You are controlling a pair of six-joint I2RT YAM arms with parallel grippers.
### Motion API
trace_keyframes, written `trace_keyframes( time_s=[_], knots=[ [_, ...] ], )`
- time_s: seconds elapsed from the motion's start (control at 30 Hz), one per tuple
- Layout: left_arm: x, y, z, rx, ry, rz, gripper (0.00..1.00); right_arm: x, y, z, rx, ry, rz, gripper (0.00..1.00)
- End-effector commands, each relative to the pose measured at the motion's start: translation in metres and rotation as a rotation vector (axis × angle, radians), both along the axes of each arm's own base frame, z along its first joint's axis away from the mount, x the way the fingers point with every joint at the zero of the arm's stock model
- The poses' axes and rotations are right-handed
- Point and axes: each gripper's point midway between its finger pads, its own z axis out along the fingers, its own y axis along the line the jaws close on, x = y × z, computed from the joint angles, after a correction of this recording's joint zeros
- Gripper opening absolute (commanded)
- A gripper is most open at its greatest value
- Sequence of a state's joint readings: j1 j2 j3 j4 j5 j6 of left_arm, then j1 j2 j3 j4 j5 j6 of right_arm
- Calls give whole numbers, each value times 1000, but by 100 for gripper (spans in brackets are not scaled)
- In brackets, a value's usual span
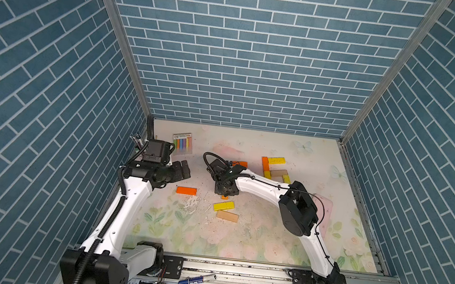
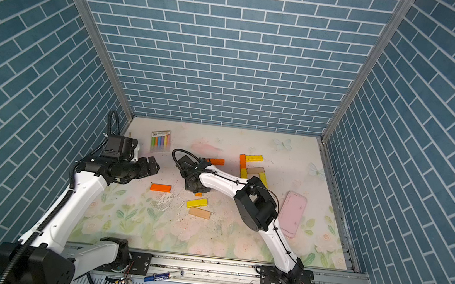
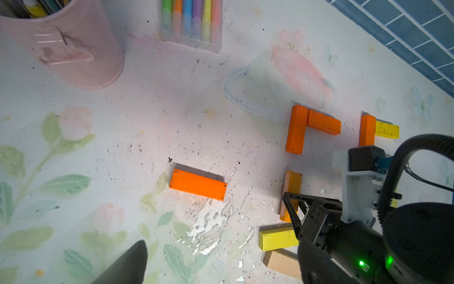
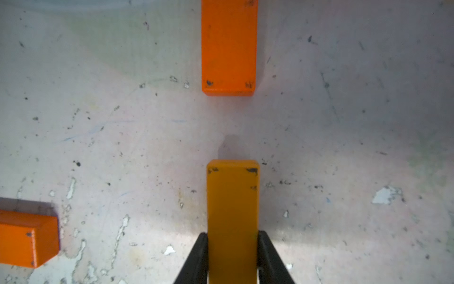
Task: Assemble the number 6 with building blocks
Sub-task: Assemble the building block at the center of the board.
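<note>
Building block (image 4: 233, 209), orange, clamped edgewise in right fingers (image 4: 196, 260); left fingers (image 3: 127, 265) wide. Best lifted straight, clear of neighbouring orange bar (image 4: 228, 46).

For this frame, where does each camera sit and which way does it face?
Top views: high above the front, looking down at the table toward the back wall; the whole robot shows, with left gripper and right gripper.
Left wrist: behind the left gripper, facing across the table at the lone orange block; both own fingertips show, plus the right gripper.
Right wrist: behind the right gripper, looking down along its fingers at the held block.
Shared: the lone orange block appears in every view.
</note>
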State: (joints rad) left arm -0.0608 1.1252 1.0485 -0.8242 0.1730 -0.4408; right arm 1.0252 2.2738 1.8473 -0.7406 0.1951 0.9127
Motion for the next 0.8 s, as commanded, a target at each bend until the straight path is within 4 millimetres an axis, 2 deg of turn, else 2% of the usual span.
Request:
trace_keyframes(
  time_s=[0.0, 0.37, 0.77],
  knots=[
    [0, 1, -5, -11, 14, 16, 96, 5, -3, -2, -15, 13, -51, 32],
    [1, -2, -8, -25, 25, 8, 96, 11, -5, -14, -33, 33, -61, 33],
    [2, -3, -10, -30, 30, 2, 96, 18, -7, -19, -54, 45, -57, 35]
  ],
)
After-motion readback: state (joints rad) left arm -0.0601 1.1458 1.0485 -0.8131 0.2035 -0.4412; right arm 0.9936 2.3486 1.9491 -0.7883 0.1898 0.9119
